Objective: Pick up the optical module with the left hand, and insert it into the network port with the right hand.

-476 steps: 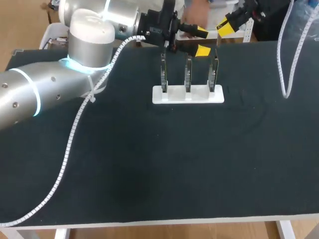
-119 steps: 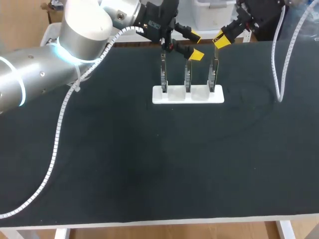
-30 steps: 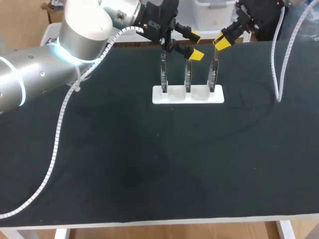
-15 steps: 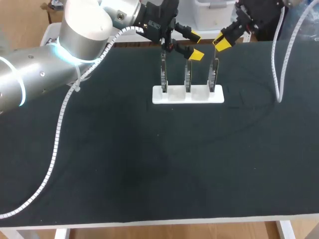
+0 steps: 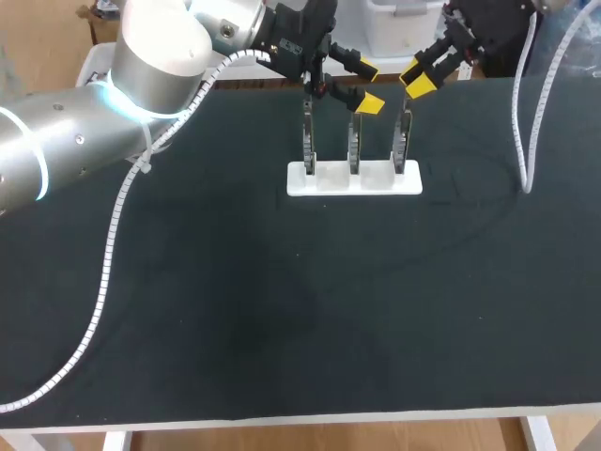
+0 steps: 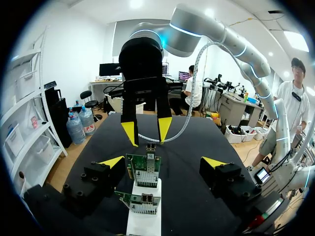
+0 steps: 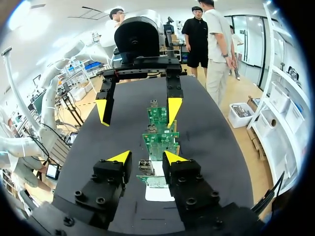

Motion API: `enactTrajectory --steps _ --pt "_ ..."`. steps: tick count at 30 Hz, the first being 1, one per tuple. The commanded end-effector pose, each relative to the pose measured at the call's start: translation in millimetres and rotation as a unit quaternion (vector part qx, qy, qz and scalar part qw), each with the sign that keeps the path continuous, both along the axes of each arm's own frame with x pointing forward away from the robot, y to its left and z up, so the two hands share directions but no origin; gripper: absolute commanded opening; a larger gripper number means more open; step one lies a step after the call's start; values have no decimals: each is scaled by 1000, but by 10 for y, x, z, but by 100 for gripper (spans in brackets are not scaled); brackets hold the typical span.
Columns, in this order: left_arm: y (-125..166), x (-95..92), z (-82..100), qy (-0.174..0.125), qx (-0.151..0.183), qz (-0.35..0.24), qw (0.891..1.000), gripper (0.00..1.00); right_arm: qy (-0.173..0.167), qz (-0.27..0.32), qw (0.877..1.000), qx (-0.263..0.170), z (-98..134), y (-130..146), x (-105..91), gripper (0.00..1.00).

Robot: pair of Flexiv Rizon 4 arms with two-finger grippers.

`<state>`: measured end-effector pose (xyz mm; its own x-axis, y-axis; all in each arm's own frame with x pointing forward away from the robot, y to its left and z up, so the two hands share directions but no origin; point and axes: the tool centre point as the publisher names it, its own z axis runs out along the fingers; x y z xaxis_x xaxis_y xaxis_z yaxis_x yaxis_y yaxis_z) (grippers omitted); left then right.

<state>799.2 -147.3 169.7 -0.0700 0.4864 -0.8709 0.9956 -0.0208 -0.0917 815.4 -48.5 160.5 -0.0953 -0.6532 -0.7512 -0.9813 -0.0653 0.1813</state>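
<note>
Three upright circuit boards stand in a white rack. The right-hand board carries a small metal optical module in its top port, also seen as the module. My right gripper hangs just over that board. In the right wrist view the right gripper straddles the module with a gap on each side, so it is open. My left gripper is wide open above the middle board. In the left wrist view the left gripper holds nothing.
A white spiral cable hangs down onto the black table at the right. Another cable trails from my left arm across the left side. The rack sits near the table's far edge.
The right gripper's fingers have spread apart around the module on the right-hand board and moved down. The left arm has moved slightly.
</note>
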Motion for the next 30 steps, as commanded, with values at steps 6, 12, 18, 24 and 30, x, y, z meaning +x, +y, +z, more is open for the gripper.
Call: enactTrajectory --steps 6,12,18,24,30 --pt "-1 7 4 1 2 -1 1000 100 -4 -2 1000 6 61 -3 25 0" --pt "-1 7 4 1 2 -1 1000 100 -7 -3 1000 7 79 -12 19 0" --pt "-1 7 4 1 2 -1 1000 100 -10 -6 1000 8 83 -32 -1 0" --pt "-1 7 4 1 2 -1 1000 100 -12 -7 1000 9 91 -28 -7 0" --pt "-1 7 4 1 2 -1 1000 100 -11 -3 1000 10 84 -2 -18 0"
